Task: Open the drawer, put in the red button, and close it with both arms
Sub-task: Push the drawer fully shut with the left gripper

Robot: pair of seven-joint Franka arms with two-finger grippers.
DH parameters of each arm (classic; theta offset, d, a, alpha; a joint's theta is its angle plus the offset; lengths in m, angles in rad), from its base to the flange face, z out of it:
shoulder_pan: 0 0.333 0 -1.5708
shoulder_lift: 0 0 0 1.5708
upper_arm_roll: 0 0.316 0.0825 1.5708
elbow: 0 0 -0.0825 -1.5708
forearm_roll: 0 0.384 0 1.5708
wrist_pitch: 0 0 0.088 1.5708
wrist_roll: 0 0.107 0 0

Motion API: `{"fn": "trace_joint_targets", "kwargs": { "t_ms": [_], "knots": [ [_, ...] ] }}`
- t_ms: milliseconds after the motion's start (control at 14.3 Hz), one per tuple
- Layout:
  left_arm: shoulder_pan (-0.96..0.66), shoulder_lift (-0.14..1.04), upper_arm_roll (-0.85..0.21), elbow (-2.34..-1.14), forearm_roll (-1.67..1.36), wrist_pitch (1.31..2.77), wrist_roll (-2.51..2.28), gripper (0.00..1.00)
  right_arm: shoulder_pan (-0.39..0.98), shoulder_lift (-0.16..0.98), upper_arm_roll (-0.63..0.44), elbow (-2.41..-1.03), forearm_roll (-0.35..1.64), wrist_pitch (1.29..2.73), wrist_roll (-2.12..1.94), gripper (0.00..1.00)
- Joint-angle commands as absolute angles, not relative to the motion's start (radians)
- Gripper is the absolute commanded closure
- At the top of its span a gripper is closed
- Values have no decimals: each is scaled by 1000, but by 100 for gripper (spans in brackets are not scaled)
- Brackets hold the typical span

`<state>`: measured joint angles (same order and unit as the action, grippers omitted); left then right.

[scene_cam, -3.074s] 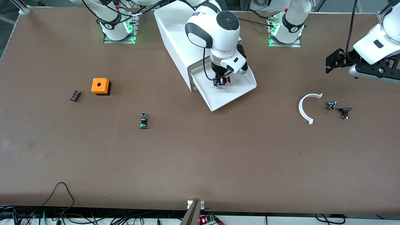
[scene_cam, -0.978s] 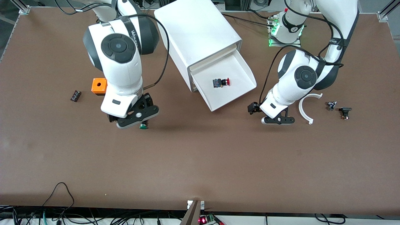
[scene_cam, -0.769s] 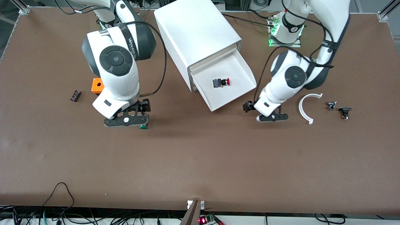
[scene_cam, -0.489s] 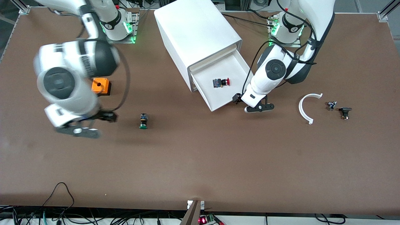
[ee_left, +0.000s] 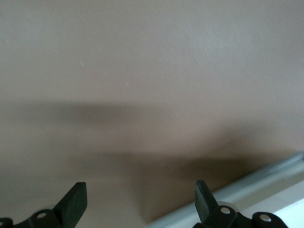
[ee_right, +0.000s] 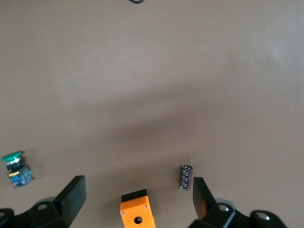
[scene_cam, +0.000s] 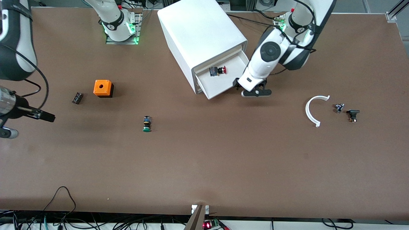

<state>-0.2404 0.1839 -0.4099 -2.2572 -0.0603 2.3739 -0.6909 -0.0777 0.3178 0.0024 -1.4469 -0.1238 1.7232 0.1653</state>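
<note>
The white cabinet (scene_cam: 201,35) has one drawer (scene_cam: 225,83) partly out. The red button (scene_cam: 218,70) lies on its side in the drawer. My left gripper (scene_cam: 254,92) is low at the drawer's front corner toward the left arm's end of the table. In the left wrist view the left gripper (ee_left: 139,190) is open and empty over bare table, with the drawer's white edge (ee_left: 266,179) beside one finger. My right gripper (scene_cam: 8,127) is high up at the right arm's end of the table. In the right wrist view it (ee_right: 137,185) is open and empty.
An orange box with a hole (scene_cam: 103,88) (ee_right: 137,211), a dark capacitor (scene_cam: 77,97) (ee_right: 185,176) and a green-capped button (scene_cam: 146,124) (ee_right: 14,166) lie toward the right arm's end. A white curved piece (scene_cam: 311,111) and two small dark parts (scene_cam: 338,107) (scene_cam: 352,115) lie toward the left arm's end.
The right gripper let go of the red button in the drawer and swung up toward its end of the table. The left gripper came down to the drawer front; the drawer has slid partly in.
</note>
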Motion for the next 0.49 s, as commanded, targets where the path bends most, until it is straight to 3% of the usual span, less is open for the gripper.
{"fn": "trace_joint_targets", "kwargs": {
  "t_ms": [0, 419],
  "knots": [
    [-256, 149, -452, -2286, -58, 2356, -774, 0, -84, 242, -52, -1502, -45, 1744, 45, 0],
    [-265, 147, -557, -2295, -58, 2352, -885, 0, -69, 151, -69, -1551, -23, 1687, 2, 0]
  ]
}}
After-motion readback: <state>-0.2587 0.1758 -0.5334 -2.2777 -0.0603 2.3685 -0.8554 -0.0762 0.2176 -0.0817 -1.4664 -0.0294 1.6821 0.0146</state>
